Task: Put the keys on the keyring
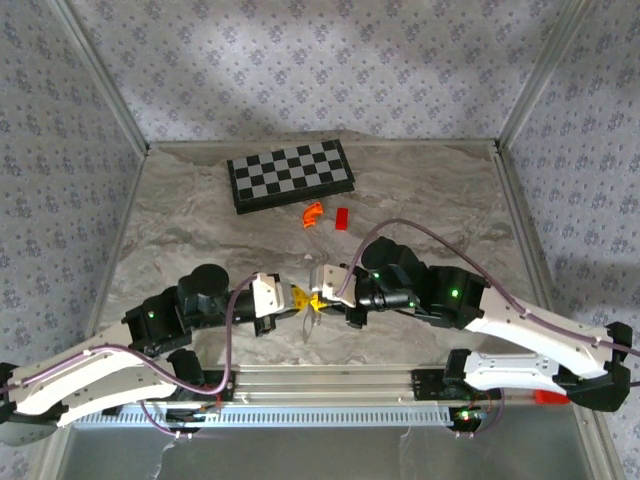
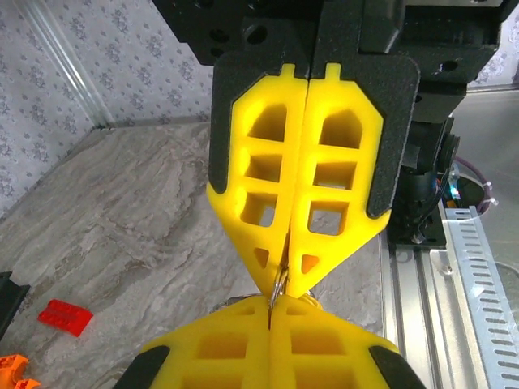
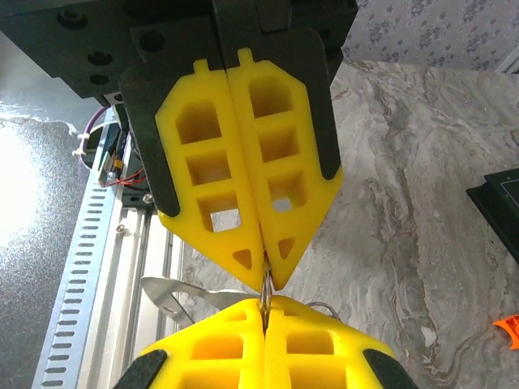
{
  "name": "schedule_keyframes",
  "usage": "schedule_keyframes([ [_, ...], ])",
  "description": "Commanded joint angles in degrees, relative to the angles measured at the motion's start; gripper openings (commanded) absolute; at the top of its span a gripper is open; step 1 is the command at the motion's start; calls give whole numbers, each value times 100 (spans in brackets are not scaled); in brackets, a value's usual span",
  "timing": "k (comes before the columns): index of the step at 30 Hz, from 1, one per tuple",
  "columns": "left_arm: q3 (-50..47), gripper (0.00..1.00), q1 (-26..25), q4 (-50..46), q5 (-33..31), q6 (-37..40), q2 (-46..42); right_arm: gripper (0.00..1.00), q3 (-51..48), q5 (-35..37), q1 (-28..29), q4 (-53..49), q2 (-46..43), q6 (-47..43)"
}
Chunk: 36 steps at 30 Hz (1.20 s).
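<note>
My left gripper (image 1: 298,297) and right gripper (image 1: 320,297) meet tip to tip over the near middle of the table. Both are shut on a thin silver ring (image 2: 278,285) of the keyring, which runs from one pair of yellow fingertips into the other. In the left wrist view my left gripper (image 2: 270,304) is at the bottom and the right one's fingers (image 2: 340,203) point down from above. The right wrist view has my right gripper (image 3: 264,304) below the ring (image 3: 265,285). A flat silver metal piece (image 3: 174,296) sticks out to the left under the tips; whether it is a key or a tag I cannot tell.
A black-and-white checkerboard (image 1: 290,175) lies at the back of the marble table. In front of it lie an orange curved piece (image 1: 313,214) and a red block (image 1: 341,218). The aluminium rail (image 1: 330,380) with the arm bases runs along the near edge, close below the grippers.
</note>
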Motion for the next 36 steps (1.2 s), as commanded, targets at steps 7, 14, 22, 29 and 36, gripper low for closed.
schedule_keyframes([
  [7,-377,0,-7,1797,364,-439,-479,27,-36,-179,44,401,-297,222],
  [14,-558,0,-7,2306,721,-663,-457,23,-318,-524,-68,878,-593,489],
  [22,-720,0,-7,2643,932,-776,-468,21,-467,-778,-126,1162,-769,654],
  [29,-720,0,-7,2639,986,-800,-429,22,-588,-898,-186,1377,-805,775],
  [36,-718,0,-7,2611,997,-799,-429,6,-665,-850,-218,1470,-819,794],
])
